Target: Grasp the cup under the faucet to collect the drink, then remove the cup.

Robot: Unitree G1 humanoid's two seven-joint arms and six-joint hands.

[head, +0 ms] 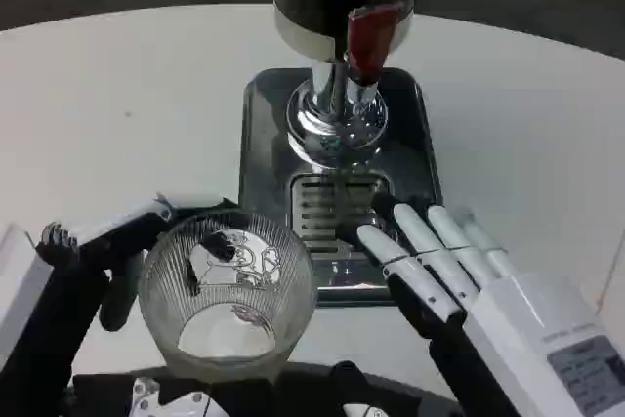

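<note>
Ribbed glass cup held short of the faucet

Clear, ribbed glass, printed with a dark figure on the far wall: the cup (227,292), upright, mouth open to the camera, apparently dry inside. Wrapped from its left by the left hand (103,266), dark fingers (132,231) curled round the far-left wall and touching it, so held rather than merely neared. Held just left of the right hand's fingertips and nearer the robot than the drip grille (327,204); lifted, not standing on the counter (117,95). Not yet under the faucet (342,109), which hangs well beyond the fingertips over the steel drip tray (264,134), below the red tap lever (371,41).

Right hand (459,280) flat and empty, white fingers (410,266) stretched straight and close together, tips in the air, seen against the tray just right of the grille.

Handling, as a judgement: rigid and breakable, likely fairly heavy for its size, thick at the base. Ribs should give the fingers some bite, yet glass stays slippery, more so once wet. Best taken round the middle of the wall, below the rim, fingers opposite the thumb, kept level. Once filled, heavier and prone to slop; slow, upright withdrawal advisable. Knocking the rim against the chrome spout is the main risk.
</note>
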